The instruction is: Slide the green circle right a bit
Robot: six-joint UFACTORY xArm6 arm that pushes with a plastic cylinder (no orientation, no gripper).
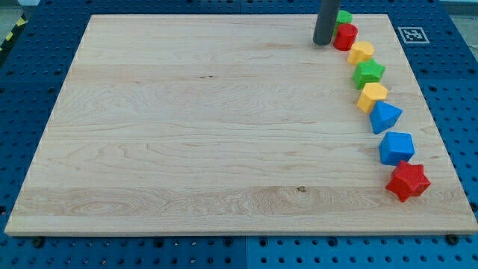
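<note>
With the dark rod's tip [323, 42] set just left of the red block [345, 36] at the wooden tabletop's [187, 127] top right, the half-hidden green circle [343, 16] appears barely shifted, the rightward nudge judged outstanding; no jawed end effector is fitted.

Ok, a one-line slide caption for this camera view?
My tip sits left of the green circle and red block, topping a curved block row along the board's right side.
</note>
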